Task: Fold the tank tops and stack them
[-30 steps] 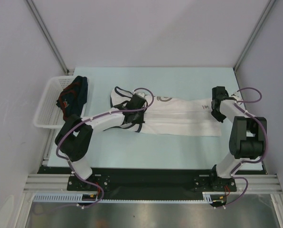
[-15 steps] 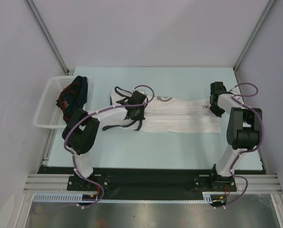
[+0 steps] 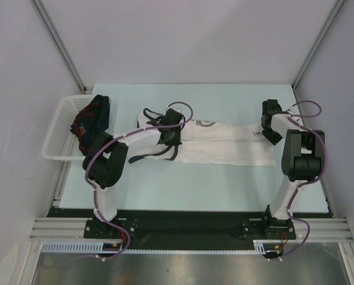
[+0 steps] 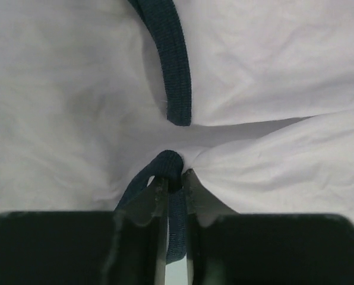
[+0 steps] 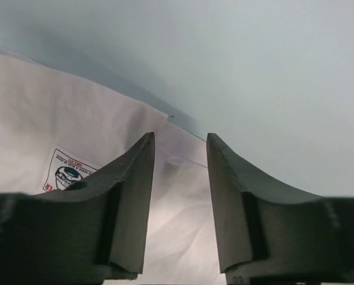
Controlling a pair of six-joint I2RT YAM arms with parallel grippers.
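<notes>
Letting go of the white tank top's (image 3: 224,148) dark trim (image 4: 176,89) with my left pincer (image 4: 176,178); my right pincer (image 5: 180,148) hangs released over its hem corner. The top lies spread on the table (image 3: 195,184) beside the basket (image 3: 53,135), with the navy tank top (image 3: 92,117) draped over the basket's rim.

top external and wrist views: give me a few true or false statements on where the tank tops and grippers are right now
1. The right gripper is open, with nothing between its jaws. True.
2. The navy tank top lies flat in the middle of the table. False: it is bunched over the rim of the basket at the left.
3. The left gripper is letting go of the dark trim of the white tank top. True.
4. The white tank top is inside the basket. False: it lies stretched out on the table between the two grippers.
5. A printed label shows on the white cloth beside the right gripper. True.
</notes>
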